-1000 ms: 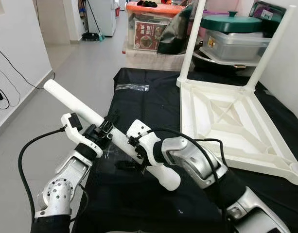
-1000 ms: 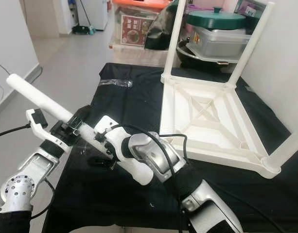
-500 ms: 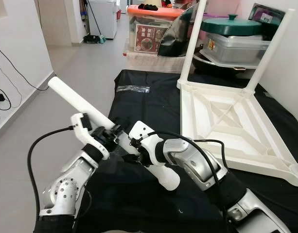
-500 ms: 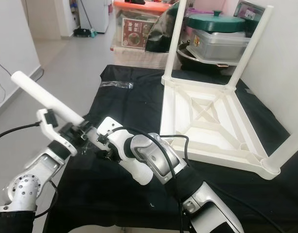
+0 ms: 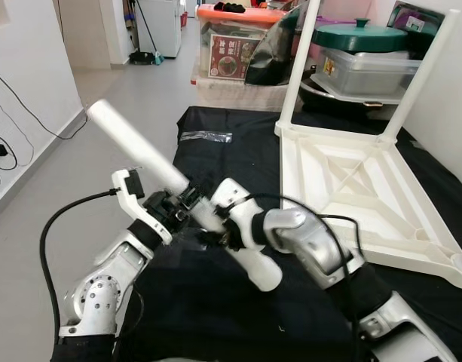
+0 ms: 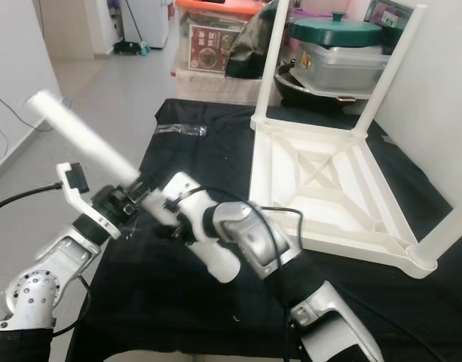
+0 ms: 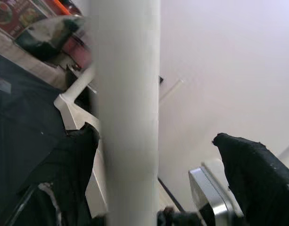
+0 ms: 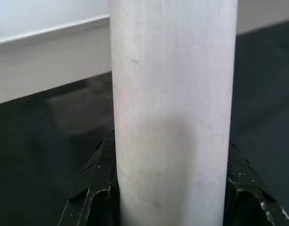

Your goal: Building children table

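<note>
Right gripper point(image 5: 215, 230) clamped tight on white leg point(image 5: 140, 157); left gripper point(image 5: 187, 202) wide apart, leg w/in.

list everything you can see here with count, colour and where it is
loose white plastic table leg: one, white, held aloft between both grippers, slanting up toward the robot's left
upturned white plastic children's table top: one, white, lying on the black cloth at the right, three legs fitted and pointing up
black cloth: one, black, spread over the work surface
clear plastic wrapper: one, transparent, on the cloth's far left part
green pot lid: one, dark green, atop a grey container behind the table top
orange-lidded storage box: one, at the back
grey tiled floor: left and beyond
left gripper: one, black jaws around the leg's middle
right gripper: one, clamped on the leg, nearer its lower end
</note>
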Motion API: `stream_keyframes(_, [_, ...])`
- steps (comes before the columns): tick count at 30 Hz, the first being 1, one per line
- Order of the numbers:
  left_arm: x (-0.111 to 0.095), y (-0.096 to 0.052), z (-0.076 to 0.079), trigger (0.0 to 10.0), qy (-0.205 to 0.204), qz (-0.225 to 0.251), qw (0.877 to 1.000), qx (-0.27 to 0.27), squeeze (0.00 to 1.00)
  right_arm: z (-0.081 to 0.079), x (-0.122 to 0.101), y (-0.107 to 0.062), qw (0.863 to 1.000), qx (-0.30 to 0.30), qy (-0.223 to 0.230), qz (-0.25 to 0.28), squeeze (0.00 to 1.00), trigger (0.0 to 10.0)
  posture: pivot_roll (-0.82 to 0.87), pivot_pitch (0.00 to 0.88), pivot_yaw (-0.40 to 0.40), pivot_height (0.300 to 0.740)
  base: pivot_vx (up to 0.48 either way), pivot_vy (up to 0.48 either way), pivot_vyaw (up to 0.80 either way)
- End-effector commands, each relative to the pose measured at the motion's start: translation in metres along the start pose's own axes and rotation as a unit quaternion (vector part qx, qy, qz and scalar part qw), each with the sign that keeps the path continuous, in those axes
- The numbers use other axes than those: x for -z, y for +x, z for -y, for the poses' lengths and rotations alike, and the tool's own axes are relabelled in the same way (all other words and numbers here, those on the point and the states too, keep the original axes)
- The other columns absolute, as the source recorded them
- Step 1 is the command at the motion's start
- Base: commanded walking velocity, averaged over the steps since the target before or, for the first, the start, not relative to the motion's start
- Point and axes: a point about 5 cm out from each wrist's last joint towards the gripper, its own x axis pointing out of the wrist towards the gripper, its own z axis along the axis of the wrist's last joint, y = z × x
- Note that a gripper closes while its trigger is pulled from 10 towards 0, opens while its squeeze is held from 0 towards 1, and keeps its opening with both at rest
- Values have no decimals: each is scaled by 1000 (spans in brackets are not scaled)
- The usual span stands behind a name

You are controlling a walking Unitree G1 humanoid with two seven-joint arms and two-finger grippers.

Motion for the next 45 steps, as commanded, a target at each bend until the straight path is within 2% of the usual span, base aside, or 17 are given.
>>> stream_keyframes(1, [-5, -5, 2, 10000, -1, 10, 1000, 0, 0, 18, -6, -13, 999, 33, 20, 23, 0, 0, -4, 0, -70, 740, 0, 0, 0])
stream_keyframes(7, [-9, -8, 5, 10000, 2, 19, 1000, 2, 0, 35, -9, -24, 994, 82, 46, 51, 0, 0, -1, 0, -72, 740, 0, 0, 0])
stream_keyframes(8, [-9, -9, 6, 10000, 2, 20, 1000, 6, 0, 46, -16, -30, 988, 114, 67, 81, 0, 0, 1, 0, -71, 740, 0, 0, 0])
stream_keyframes(9, [-9, -9, 6, 10000, 2, 20, 1000, 6, 0, 46, -16, -30, 988, 114, 67, 81, 0, 0, 1, 0, -71, 740, 0, 0, 0])
stream_keyframes(10, [-9, -11, 7, 10000, 3, 17, 1000, 10, 0, 55, -23, -35, 980, 138, 87, 110, 0, 0, 1, 0, -71, 740, 0, 0, 0])
stream_keyframes(13, [-9, -11, 7, 10000, 3, 17, 1000, 10, 0, 55, -23, -35, 980, 138, 87, 110, 0, 0, 1, 0, -71, 740, 0, 0, 0])
stream_keyframes(15, [1, -15, 4, 10000, -1, -12, 1000, 9, 0, 68, -52, -47, 954, 180, 132, 200, 0, 0, 3, 0, -66, 740, 0, 0, 0])
stream_keyframes(16, [5, -17, 0, 10000, -3, -23, 1000, 2, 0, 69, -65, -51, 940, 189, 150, 240, 0, 0, 3, 0, -66, 740, 0, 0, 0])
stream_keyframes(18, [8, -19, -4, 10000, -5, -35, 999, -6, 0, 69, -79, -53, 924, 197, 173, 279, 0, 0, 9, 0, -69, 740, 0, 0, 0])
stream_keyframes(21, [9, -20, -5, 10000, -5, -38, 999, -5, 0, 68, -82, -53, 919, 200, 180, 288, 0, 0, 9, 0, -69, 740, 0, 0, 0])
stream_keyframes(23, [10, -20, -5, 10000, -3, -45, 999, -4, 0, 67, -86, -51, 911, 202, 195, 301, 0, 0, 11, 0, -70, 740, 0, 0, 0])
stream_keyframes(24, [12, -21, -6, 10000, -1, -53, 999, -4, 0, 64, -90, -49, 904, 201, 209, 313, 0, 0, 11, 0, -68, 740, 0, 0, 0])
stream_keyframes(27, [15, -21, -7, 10000, 5, -66, 998, -2, 0, 56, -96, -42, 902, 185, 214, 325, 0, 0, 10, 0, -66, 740, 0, 0, 0])
stream_keyframes(30, [23, -17, -8, 10000, 23, -103, 994, 5, 0, 24, -107, -21, 915, 127, 187, 333, 0, 0, 15, 0, -64, 740, 0, 0, 0])
stream_keyframes(36, [28, -15, -5, 10000, 39, -124, 991, 16, 0, 11, -109, -10, 921, 100, 189, 327, 0, 0, 14, 0, -63, 740, 0, 0, 0])
stream_keyframes(38, [34, -13, -13, 10000, 93, -147, 985, -15, 0, -4, -114, -4, 924, 65, 187, 326, 0, 0, 15, 0, -65, 740, 0, 0, 0])
stream_keyframes(45, [37, -11, -20, 10000, 138, -150, 978, -43, 0, -21, -112, 4, 928, 36, 186, 320, 0, 0, 20, 0, -67, 740, 0, 0, 0])
